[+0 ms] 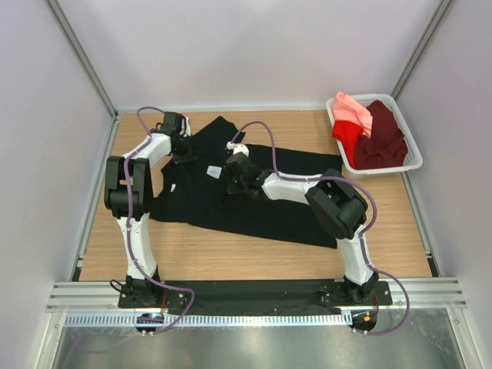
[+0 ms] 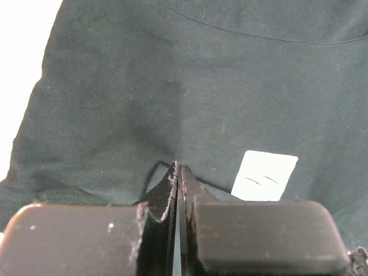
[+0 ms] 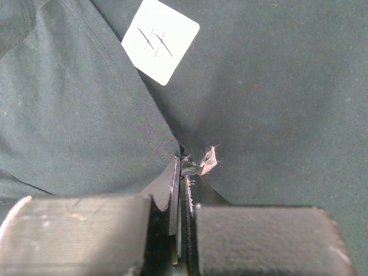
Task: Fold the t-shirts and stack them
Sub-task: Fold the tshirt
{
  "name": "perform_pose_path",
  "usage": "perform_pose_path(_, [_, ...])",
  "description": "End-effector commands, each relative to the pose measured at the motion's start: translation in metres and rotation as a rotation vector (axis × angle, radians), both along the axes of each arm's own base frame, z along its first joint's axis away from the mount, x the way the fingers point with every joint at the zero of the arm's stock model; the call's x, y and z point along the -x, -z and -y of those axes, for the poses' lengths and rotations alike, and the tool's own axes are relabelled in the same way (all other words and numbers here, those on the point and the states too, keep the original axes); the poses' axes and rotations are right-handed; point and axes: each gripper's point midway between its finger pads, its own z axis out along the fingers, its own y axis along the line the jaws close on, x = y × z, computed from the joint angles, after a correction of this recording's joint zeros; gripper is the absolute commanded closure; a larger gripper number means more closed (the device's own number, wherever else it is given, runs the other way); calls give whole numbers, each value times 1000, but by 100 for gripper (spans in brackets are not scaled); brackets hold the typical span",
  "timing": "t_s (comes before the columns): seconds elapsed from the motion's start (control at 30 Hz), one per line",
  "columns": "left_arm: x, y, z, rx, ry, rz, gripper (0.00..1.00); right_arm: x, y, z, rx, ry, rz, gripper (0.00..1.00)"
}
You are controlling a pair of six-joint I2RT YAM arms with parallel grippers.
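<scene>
Black base plate [image 1: 254,290] with both arms bolted on sits at the table's [image 1: 192,255] near edge. Largest item is the black t-shirt [image 1: 261,204], spread mostly flat mid-table and running from the far-left area toward the right edge; its upper part near the far edge is rumpled and not squared. White basket [image 1: 412,151] is in the far-right corner and holds the maroon t-shirt [image 1: 382,140], red t-shirt [image 1: 347,137] and salmon-pink t-shirt [image 1: 354,111] in a loose heap, none folded. So this reads as early in the task, with the first fold on the black one not made. Left gripper [image 2: 178,168] is down on the shirt's far-left part, fingers clamped together with a small ridge of black cloth at the tips, which looks like a thin pinch. Right gripper [image 3: 183,162] is clenched on a bunched fold of the same shirt near the chest, just beside the white label [image 3: 160,40]. Risks:
- The left pinch looks shallow, so the cloth may slip out once lifted and the fold would collapse on one side.
- Either pinch may have caught both layers or only one. The wrist views can't settle that, and a single layer would drag the front off the back.
- The two grips sit close together on a wide shirt, so the unsupported right half may trail and skew.
- The right arm lies across the shirt and may snag it on a sweep.
</scene>
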Motion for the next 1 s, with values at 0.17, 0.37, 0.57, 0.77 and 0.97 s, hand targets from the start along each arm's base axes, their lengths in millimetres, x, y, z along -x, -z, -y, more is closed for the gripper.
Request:
perform_pose_path(0.17, [-23,-47,18,72,11,132,100,-13,-43,2,-46,61,117,99])
perform_pose_path(0.37, [-16,-81,-7,-21,-102,160,80,-8,-35,6,-23,57,81,86])
perform_pose_path(0.57, [36,-112,-59,-170,-293,97,52,11,-57,19,29,49,9,66])
perform_pose_path(0.77, [116,-104,-91,-90,-452,34,46,49,-56,58,113,61,-94,57])
perform_pose_path(0.97, [169,-54,-85,131,-505,-105,45,88,-57,98,131,91,-139,53])
